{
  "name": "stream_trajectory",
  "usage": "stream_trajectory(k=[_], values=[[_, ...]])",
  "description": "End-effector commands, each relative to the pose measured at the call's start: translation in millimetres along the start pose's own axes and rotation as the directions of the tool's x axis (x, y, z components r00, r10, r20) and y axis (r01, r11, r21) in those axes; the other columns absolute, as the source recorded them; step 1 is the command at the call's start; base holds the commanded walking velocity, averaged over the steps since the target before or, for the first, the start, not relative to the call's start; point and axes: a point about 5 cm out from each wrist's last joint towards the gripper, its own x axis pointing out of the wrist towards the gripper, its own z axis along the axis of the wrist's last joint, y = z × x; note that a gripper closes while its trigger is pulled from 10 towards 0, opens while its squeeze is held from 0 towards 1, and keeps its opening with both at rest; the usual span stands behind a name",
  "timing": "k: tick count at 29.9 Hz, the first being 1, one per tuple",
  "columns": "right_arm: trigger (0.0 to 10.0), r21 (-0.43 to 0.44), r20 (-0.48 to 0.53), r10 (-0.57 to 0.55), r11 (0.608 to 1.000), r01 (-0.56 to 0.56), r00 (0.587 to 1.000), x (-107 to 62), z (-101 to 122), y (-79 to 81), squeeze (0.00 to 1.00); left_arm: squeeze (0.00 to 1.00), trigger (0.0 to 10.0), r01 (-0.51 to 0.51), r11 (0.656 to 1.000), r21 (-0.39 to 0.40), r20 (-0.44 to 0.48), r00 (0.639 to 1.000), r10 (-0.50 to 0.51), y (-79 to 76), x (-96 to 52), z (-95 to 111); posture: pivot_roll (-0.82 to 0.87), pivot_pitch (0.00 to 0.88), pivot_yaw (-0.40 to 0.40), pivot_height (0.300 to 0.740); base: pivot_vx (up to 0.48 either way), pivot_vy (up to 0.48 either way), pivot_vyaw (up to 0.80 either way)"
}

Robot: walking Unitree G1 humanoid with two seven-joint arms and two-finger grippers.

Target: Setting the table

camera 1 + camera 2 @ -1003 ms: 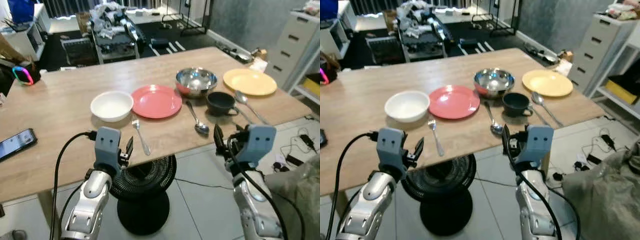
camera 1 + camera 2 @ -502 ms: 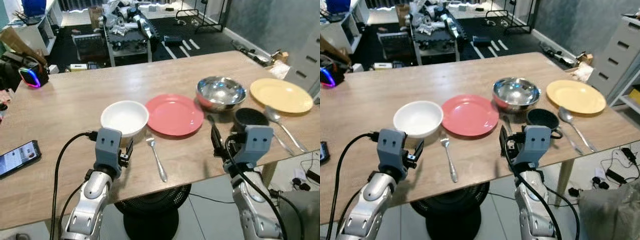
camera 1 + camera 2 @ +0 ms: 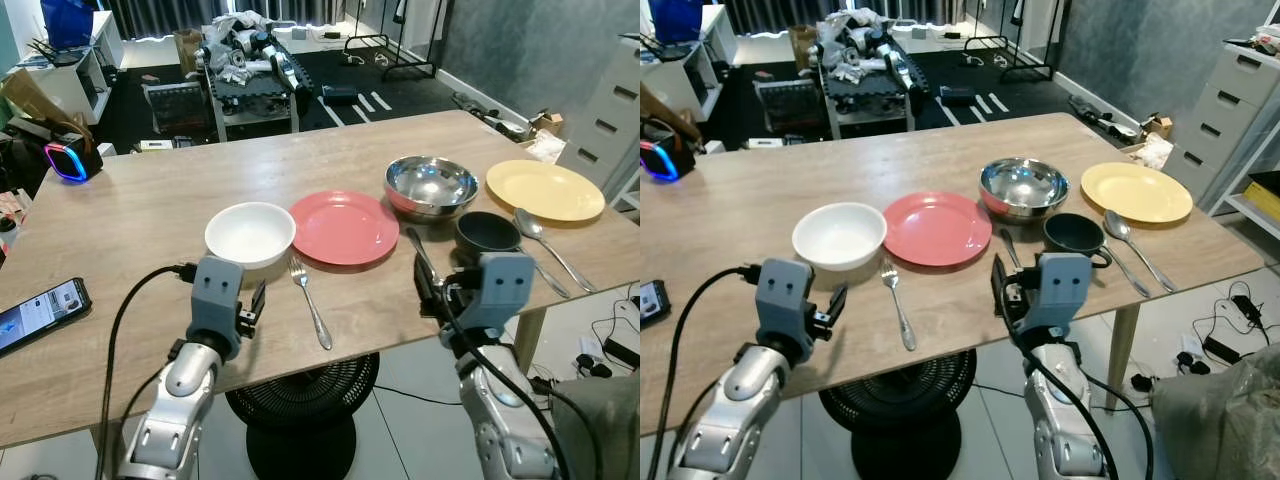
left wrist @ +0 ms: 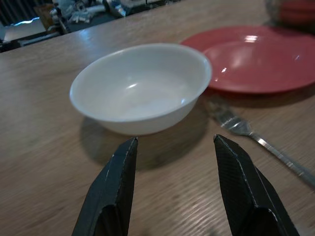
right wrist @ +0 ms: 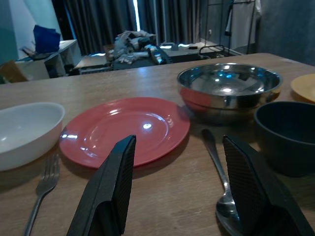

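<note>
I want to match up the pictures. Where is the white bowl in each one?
Left eye view: the white bowl sits left of centre, beside the red plate.
Right eye view: left of centre, again touching that plate's left side.
Left wrist view: big, just beyond the open left gripper.
Right wrist view: cut off at the edge, past the open right gripper.
Shared landmark: the red plate.

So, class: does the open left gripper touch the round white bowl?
Apart. In the left wrist view, bare wood separates the left gripper from the white bowl.
</note>
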Motion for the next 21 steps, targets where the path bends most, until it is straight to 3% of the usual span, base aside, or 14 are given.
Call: stream_trajectory(k=[1, 4, 6, 8, 9, 12, 14, 15, 17, 21], values=[[10.0, -0.006, -0.016, 0.028, 1.000, -0.028, 0.999, -1.9, -1, 5.3, 0.00, 0.00, 10.0, 0.003, 0.999, 0.039, -0.011, 1.000, -0.002, 7.0, -0.2, 3, -0.06, 0.000, 0.085, 0.740, 0.000, 0.000, 0.00], [10.0, -0.003, -0.016, 0.044, 0.999, -0.044, 0.999, -1.7, 0, 8.5, 0.00, 0.00, 10.0, 0.010, 0.993, 0.116, -0.009, 1.000, -0.009, 13.9, -0.3, 6, -0.05, 0.000, 0.084, 0.740, 0.000, 0.000, 0.00], [10.0, 0.013, -0.010, 0.066, 0.998, -0.066, 0.998, 0.4, 1, 14.8, 0.00, 0.00, 10.0, 0.049, 0.973, 0.225, -0.012, 0.999, -0.047, 34.0, -0.4, 19, -0.03, 0.005, 0.084, 0.740, 0.000, 0.000, 0.00], [10.0, 0.023, -0.005, 0.076, 0.997, -0.076, 0.997, 2.0, 3, 18.2, 0.00, 0.00, 10.0, 0.075, 0.961, 0.267, -0.013, 0.997, -0.074, 46.1, -0.7, 28, -0.03, 0.005, 0.084, 0.740, 0.000, 0.000, 0.00], [10.0, 0.034, 0.005, 0.089, 0.995, -0.090, 0.996, 6.1, 5, 22.0, 0.00, 0.00, 10.0, 0.109, 0.935, 0.339, -0.022, 0.994, -0.108, 59.6, 1.9, 36, 0.00, 0.017, 0.083, 0.740, 0.000, 0.000, 0.00], [10.0, 0.038, 0.010, 0.097, 0.995, -0.098, 0.995, 8.5, 6, 24.1, 0.00, 0.00, 10.0, 0.131, 0.924, 0.359, -0.032, 0.991, -0.128, 64.5, 3.1, 39, 0.00, 0.020, 0.085, 0.740, 0.000, 0.000, 0.00], [10.0, 0.047, 0.019, 0.117, 0.992, -0.118, 0.993, 15.2, 8, 30.3, 0.00, 0.00, 10.0, 0.191, 0.890, 0.414, -0.071, 0.981, -0.178, 71.4, 5.8, 41, 0.01, 0.028, 0.090, 0.740, 0.000, 0.000, 0.00], [10.0, 0.047, 0.019, 0.117, 0.992, -0.118, 0.993, 15.2, 8, 30.3, 0.00, 0.00, 10.0, 0.191, 0.890, 0.414, -0.071, 0.981, -0.178, 71.4, 5.8, 41, 0.01, 0.028, 0.090, 0.740, 0.000, 0.000, 0.00], [10.0, 0.066, 0.046, 0.151, 0.986, -0.153, 0.988, 24.4, 15, 42.0, 0.00, 0.00, 10.0, 0.267, 0.847, 0.460, -0.136, 0.964, -0.230, 77.0, 11.4, 36, 0.01, 0.053, 0.095, 0.740, 0.000, 0.000, 0.00], [10.0, 0.072, 0.063, 0.165, 0.983, -0.170, 0.984, 28.4, 21, 47.2, 0.00, 0.00, 10.0, 0.330, 0.810, 0.485, -0.187, 0.944, -0.272, 79.6, 15.4, 34, 0.01, 0.071, 0.097, 0.740, 0.000, 0.000, 0.00]])
